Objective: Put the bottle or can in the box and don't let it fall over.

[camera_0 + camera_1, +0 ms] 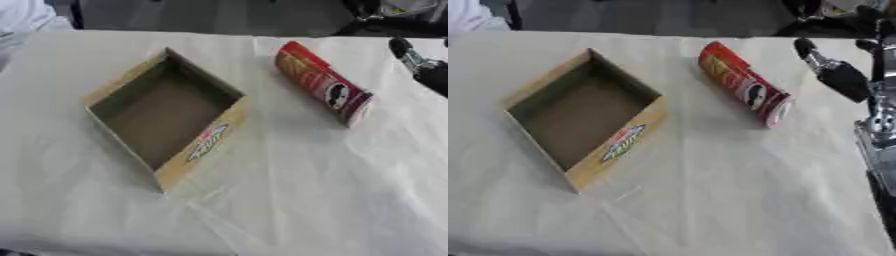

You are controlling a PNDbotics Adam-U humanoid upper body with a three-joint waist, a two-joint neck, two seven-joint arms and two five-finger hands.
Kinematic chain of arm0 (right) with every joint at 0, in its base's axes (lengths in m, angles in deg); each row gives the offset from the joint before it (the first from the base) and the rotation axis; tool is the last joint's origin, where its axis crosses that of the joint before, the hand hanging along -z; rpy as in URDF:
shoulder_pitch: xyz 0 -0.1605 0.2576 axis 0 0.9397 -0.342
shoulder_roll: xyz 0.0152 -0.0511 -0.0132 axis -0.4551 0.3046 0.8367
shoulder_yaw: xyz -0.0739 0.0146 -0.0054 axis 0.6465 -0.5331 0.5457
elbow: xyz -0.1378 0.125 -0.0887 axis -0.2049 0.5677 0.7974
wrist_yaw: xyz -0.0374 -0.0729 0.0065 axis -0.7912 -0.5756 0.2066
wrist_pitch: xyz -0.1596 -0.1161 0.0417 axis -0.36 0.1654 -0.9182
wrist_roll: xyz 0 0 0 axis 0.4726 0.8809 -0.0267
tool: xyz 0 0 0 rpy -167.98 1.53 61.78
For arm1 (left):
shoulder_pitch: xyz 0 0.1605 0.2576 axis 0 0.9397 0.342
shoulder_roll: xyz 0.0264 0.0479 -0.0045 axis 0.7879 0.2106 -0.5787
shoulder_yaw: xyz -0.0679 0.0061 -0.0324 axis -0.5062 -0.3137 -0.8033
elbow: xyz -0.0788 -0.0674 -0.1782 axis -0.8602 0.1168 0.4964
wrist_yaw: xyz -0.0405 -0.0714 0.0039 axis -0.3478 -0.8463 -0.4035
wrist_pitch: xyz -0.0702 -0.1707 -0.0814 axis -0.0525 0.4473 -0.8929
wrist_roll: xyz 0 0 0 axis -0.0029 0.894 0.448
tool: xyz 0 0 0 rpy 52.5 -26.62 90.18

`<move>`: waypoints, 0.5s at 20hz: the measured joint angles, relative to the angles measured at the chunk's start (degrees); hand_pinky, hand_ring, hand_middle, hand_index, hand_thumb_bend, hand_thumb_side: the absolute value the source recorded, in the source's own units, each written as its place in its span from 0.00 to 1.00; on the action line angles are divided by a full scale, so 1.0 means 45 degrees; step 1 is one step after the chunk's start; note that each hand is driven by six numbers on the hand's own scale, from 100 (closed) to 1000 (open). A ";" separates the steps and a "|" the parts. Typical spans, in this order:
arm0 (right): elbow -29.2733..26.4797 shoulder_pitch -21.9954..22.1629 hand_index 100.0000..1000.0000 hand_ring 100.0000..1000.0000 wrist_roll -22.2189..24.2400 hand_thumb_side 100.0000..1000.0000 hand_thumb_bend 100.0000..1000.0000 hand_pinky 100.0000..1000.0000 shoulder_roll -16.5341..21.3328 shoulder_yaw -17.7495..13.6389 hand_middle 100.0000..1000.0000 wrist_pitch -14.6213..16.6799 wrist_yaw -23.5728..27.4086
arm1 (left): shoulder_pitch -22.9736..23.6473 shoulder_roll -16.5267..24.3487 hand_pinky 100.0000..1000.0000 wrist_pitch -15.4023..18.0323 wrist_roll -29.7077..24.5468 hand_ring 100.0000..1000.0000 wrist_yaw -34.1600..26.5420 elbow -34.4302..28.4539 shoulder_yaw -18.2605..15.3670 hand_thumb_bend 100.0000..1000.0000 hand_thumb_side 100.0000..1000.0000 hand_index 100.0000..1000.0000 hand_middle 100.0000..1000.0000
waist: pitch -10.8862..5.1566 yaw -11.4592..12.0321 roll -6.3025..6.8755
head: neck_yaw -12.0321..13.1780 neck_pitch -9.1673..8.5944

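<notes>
A red chip can lies on its side on the white-covered table, to the right of the box, its lid end pointing toward the near right. The open cardboard box sits left of centre, turned like a diamond, with a bare brown floor and a colourful label on its near right wall. My right hand comes in from the right edge, with a straight finger reaching up and left. It hovers a short way right of the can and is apart from it, holding nothing. My left hand does not show.
A creased white cloth covers the table. The arm's silver joints stand along the right edge. Dark gear and a pale sleeve show beyond the far edge.
</notes>
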 measured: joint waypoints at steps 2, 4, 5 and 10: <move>0.0371 -0.0134 0.86 0.90 0.0175 0.41 0.66 0.83 -0.0115 0.0088 0.75 0.0017 -0.0203 | 0.0000 0.0000 0.59 0.0000 -0.0014 0.97 0.0000 0.0000 0.0001 0.44 0.53 0.65 0.70 | 0.0000 0.0006 -0.0001 | -0.0008 0.0000; 0.0673 -0.0160 0.86 0.90 0.0337 0.39 0.68 0.83 -0.0198 0.0176 0.75 0.0006 -0.0462 | -0.0001 0.0000 0.59 0.0004 -0.0023 0.97 0.0000 0.0000 0.0001 0.45 0.53 0.65 0.70 | 0.0000 0.0006 -0.0001 | -0.0015 0.0000; 0.0790 -0.0160 0.86 0.90 0.0412 0.40 0.68 0.83 -0.0247 0.0223 0.75 -0.0001 -0.0605 | -0.0001 0.0000 0.59 0.0004 -0.0024 0.97 0.0000 0.0000 0.0001 0.44 0.53 0.65 0.70 | 0.0000 0.0006 -0.0001 | -0.0025 0.0000; 0.1156 -0.0070 0.87 0.90 0.0551 0.42 0.69 0.83 -0.0443 0.0358 0.75 -0.0045 -0.1175 | -0.0001 0.0000 0.59 -0.0003 -0.0032 0.97 0.0000 0.0000 0.0001 0.44 0.53 0.65 0.70 | 0.0000 -0.0002 0.0008 | -0.0058 0.0000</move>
